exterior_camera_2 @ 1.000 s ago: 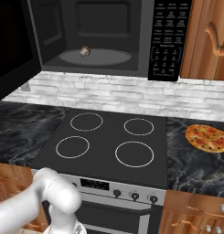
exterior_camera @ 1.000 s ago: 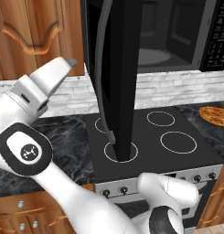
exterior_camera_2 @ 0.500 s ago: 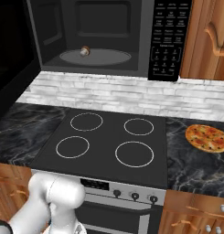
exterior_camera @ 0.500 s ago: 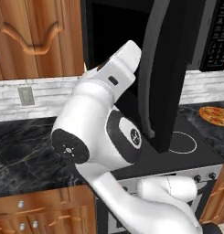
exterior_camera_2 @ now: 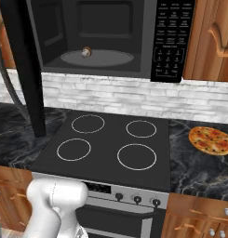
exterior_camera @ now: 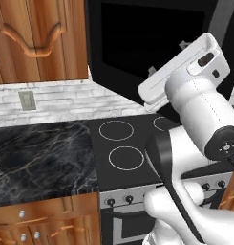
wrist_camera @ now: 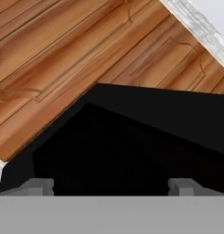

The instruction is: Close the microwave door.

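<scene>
A home kitchen, rendered. A black stove [exterior_camera_2: 108,146] sits in a dark marble counter [exterior_camera_2: 199,167] under a microwave [exterior_camera_2: 110,39], with wooden cabinets [exterior_camera: 39,40] and a white brick backsplash [exterior_camera_2: 134,97]

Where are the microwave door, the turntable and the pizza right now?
microwave door [exterior_camera: 152,52], left base view, on its dark glass window.
turntable [exterior_camera_2: 103,58], right base view, on the round plate inside the cavity.
pizza [exterior_camera_2: 211,140], right base view, on its topped middle.

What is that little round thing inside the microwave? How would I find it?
Look above the stove at the microwave, the wide black box with its door swung open. Inside, on the round grey turntable, sits a small brownish ball near the left side. It is the single item in there.
</scene>
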